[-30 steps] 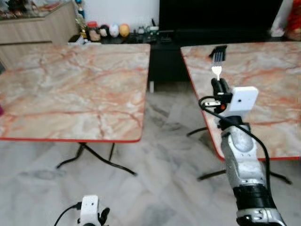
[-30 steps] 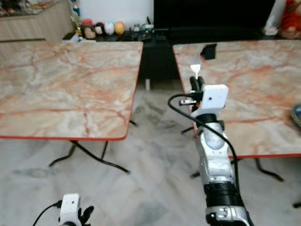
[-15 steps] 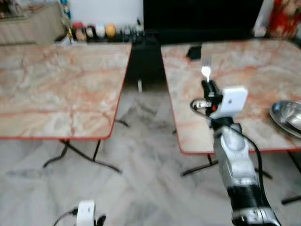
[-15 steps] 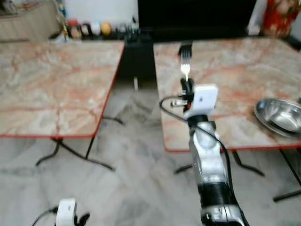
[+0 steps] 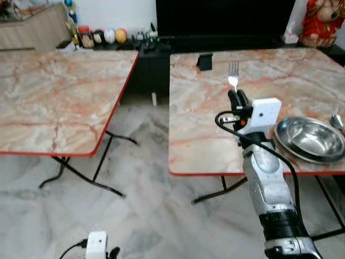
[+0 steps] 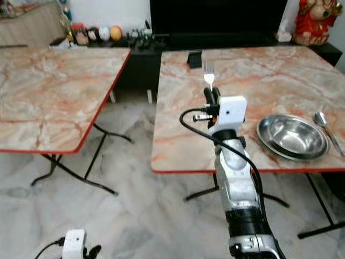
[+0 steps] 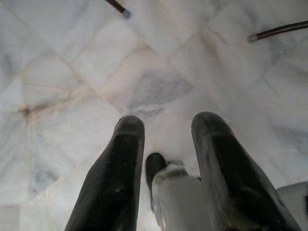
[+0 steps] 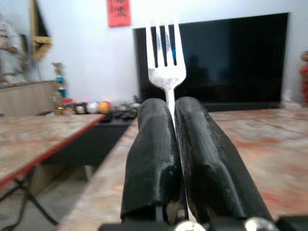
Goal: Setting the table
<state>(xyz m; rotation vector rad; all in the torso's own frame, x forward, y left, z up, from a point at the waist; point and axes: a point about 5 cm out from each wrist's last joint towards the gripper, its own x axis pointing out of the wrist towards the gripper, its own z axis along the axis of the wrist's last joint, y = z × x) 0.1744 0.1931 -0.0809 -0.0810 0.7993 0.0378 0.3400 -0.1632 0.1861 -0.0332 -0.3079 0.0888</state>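
Gripping a fork (image 5: 233,74) upright between clenched fingers (image 8: 204,159), the right gripper (image 5: 238,98) hovers over the right-hand table (image 5: 199,124), beside the steel bowl (image 5: 309,139). Left gripper (image 7: 166,139) hangs idle, fingers parted.

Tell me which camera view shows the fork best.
The right wrist view: the fork fills the upper centre, its tines sharp against the dark screen, its handle clamped upright between the jaws of the right gripper. Both eye views show it small and far, sticking up above the gripper over the right-hand table, near the metal bowl.
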